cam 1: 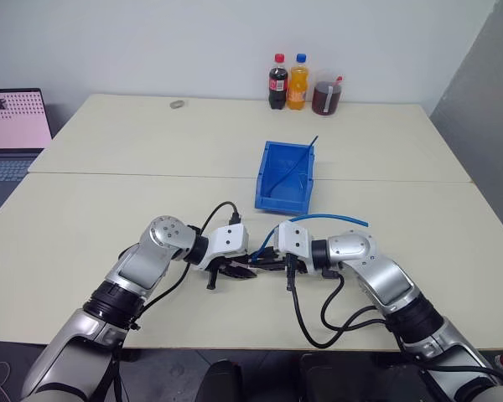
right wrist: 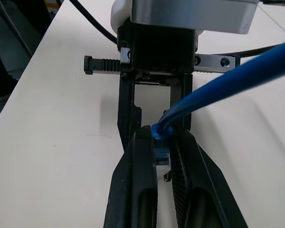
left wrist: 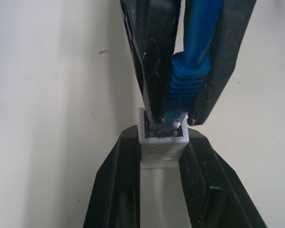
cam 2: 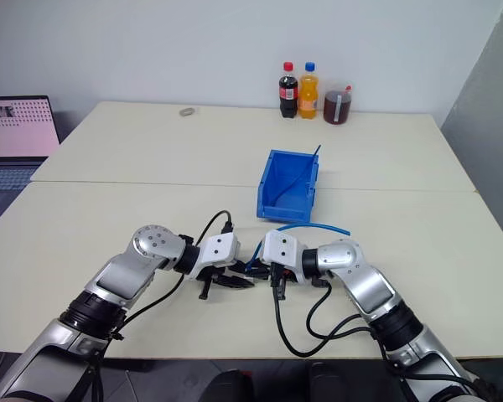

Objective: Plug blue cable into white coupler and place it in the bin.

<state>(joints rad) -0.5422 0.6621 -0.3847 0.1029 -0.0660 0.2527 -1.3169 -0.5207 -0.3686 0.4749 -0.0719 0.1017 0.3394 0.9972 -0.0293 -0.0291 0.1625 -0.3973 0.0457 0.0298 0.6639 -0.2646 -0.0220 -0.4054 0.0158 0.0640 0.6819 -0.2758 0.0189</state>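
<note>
Low over the near table, both grippers meet tip to tip. My left gripper (cam 1: 237, 270) is shut on the white coupler (left wrist: 163, 145), a tiny white box pinched between its two black fingers. My right gripper (right wrist: 162, 135) is shut on the blue cable's ribbed blue boot. The plug end sits at the coupler's opening; how deep it goes I cannot tell. The cable (cam 1: 335, 219) arcs up and back over my right wrist. The blue bin (cam 1: 281, 201) stands a short way beyond the grippers, open top up.
A second thin blue cable (cam 1: 304, 159) leans inside the bin. Two bottles (cam 1: 287, 82) and a jug of dark liquid (cam 1: 326, 94) stand at the table's far edge. A small grey object (cam 1: 178, 105) lies far left, and a laptop (cam 1: 12, 126) sits off the left side.
</note>
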